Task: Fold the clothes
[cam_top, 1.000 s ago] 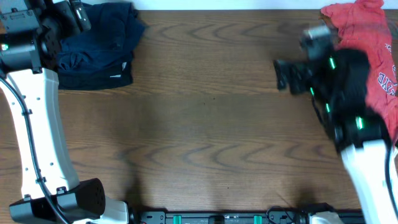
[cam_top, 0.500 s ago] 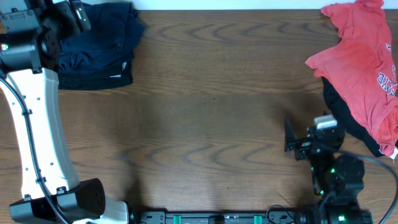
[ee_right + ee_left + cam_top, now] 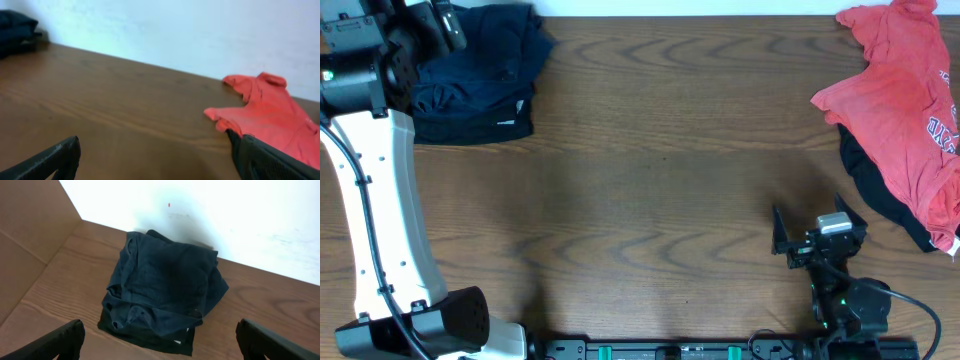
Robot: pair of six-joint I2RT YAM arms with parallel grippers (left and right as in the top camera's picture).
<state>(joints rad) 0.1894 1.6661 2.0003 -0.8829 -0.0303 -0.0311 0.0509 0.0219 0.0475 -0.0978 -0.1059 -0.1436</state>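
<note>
In the overhead view the coral-red T-shirt [image 3: 895, 100] runs off the frame at 3 o'clock, which cuts its lettering [image 3: 942, 130] beyond reading. The black piece [image 3: 875, 190] lies mostly hidden beneath it, so its kind cannot be told. At 11 o'clock the left arm [image 3: 370, 60] covers part of the navy pile [image 3: 485, 75]. In the wrist views the left gripper [image 3: 160, 340] and right gripper [image 3: 155, 160] show only finger ends, cropped at 7 and 5 o'clock.
</note>
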